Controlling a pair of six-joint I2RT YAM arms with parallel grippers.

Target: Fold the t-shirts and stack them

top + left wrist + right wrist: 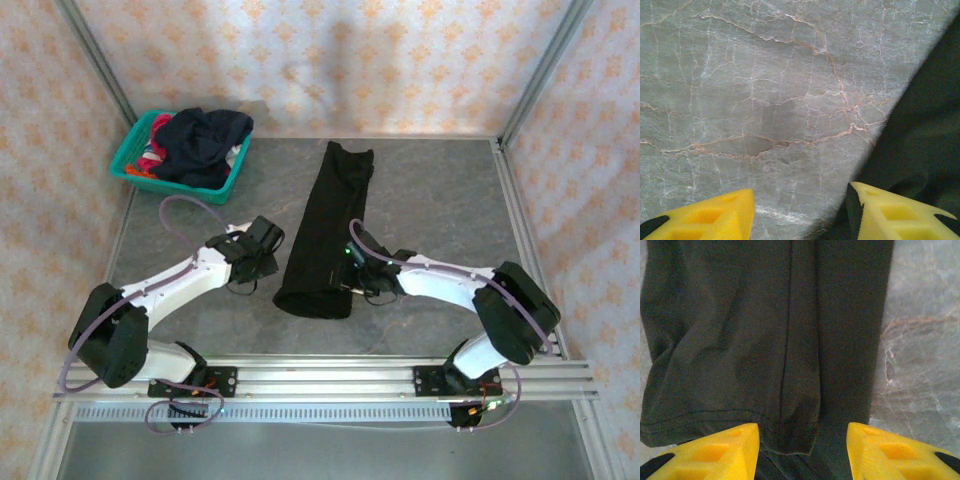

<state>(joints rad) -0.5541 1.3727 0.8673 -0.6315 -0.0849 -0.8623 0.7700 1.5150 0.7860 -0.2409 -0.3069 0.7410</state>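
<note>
Black cloth t-shirt [325,230], folded lengthwise, on grey marbled table [440,200].
Left gripper [800,200] spread, empty, beside it; right gripper [803,437] spread, empty, over hem.

The black t-shirt [325,235] is soft, matt knit cloth, faintly creased, with a stitched hem that shows in the right wrist view. The table [440,190] has a smooth grey stone-look surface, veined in white and rust, with a dull sheen. The left pincer [801,192] has fingers [715,215] of matt yellow plastic with moulded hollows; those of the right pincer [803,427] look alike. The arms [170,285] are glossy white plastic with matt black joints. The basket [122,160] is teal plastic, and the dark navy t-shirt [205,140] heaped in it is limp, matt cloth. The rail [330,375] is brushed metal.
</note>
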